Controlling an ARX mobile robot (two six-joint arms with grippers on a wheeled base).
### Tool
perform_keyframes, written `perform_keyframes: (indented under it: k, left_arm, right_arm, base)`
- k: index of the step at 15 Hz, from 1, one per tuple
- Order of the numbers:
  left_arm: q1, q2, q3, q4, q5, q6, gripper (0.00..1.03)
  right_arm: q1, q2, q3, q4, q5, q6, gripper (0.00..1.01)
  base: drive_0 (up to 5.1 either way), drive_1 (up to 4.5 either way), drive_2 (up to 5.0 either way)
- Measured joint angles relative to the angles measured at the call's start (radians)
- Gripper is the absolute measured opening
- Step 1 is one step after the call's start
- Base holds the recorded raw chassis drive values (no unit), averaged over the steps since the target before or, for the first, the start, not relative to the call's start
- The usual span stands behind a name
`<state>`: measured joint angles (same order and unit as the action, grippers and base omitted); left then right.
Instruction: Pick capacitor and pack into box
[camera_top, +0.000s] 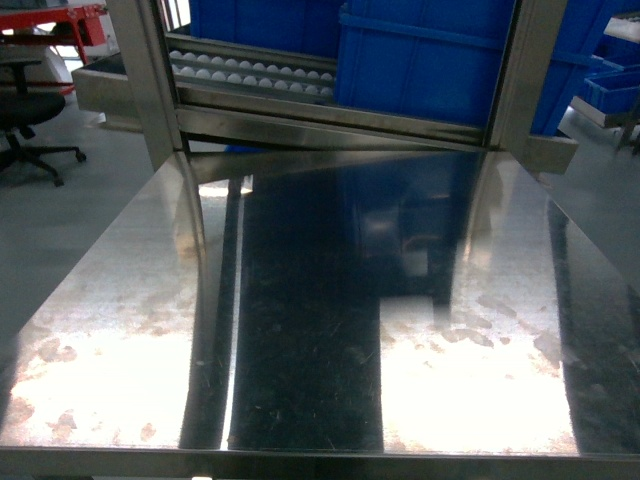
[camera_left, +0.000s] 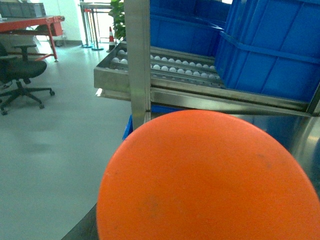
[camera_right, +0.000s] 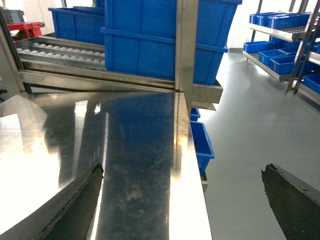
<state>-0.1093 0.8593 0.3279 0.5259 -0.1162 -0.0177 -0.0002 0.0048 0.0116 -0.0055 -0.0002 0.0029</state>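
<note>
— Since neither the box nor any capacitor shows in any view, what is on the left?
— An orange disc (camera_left: 210, 180) fills the left wrist view, likely sitting right under that camera; the left gripper itself is hidden, but its jaws stand partly open, most likely gripping the disc.
— And the middle?
— A steel table (camera_top: 320, 330), with a roller rack (camera_top: 250, 72) and blue bins (camera_top: 440, 60) behind it, probably a feed lane sloping toward the worktop.
— The right?
— The right gripper (camera_right: 182, 200) hangs over the table's right edge, fingers (camera_right: 75, 207) spread wide and holding nothing, seemingly parked clear until parts arrive.
</note>
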Motion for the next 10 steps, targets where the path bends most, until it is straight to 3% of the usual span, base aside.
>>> perform_keyframes:
  k: [3,4,5,10]
  left_arm:
    - [0.033,-0.092,-0.108,0.012,0.042,0.000,0.44]
    - [0.093,-0.130,-0.140,0.005,0.107,0.000,0.44]
    - [0.116,-0.162,-0.162,0.000,0.100,0.000,0.44]
    - [0.106,-0.339,-0.256,-0.086,0.116,0.000,0.44]
  right_arm:
    - [0.000,0.000,0.000,0.000,0.000,0.000,0.98]
    - [0.000,0.000,0.000,0.001,0.000,0.000,0.98]
    - [0.000,0.000,0.000,0.000,0.000,0.000,0.98]
    - [0.000,0.000,0.000,0.000,0.000,0.000,0.98]
  base:
    - [0.0,0.00,0.0]
    - [0.0,0.00,0.0]
    - [0.0,0.00,0.0]
    - [0.0,0.00,0.0]
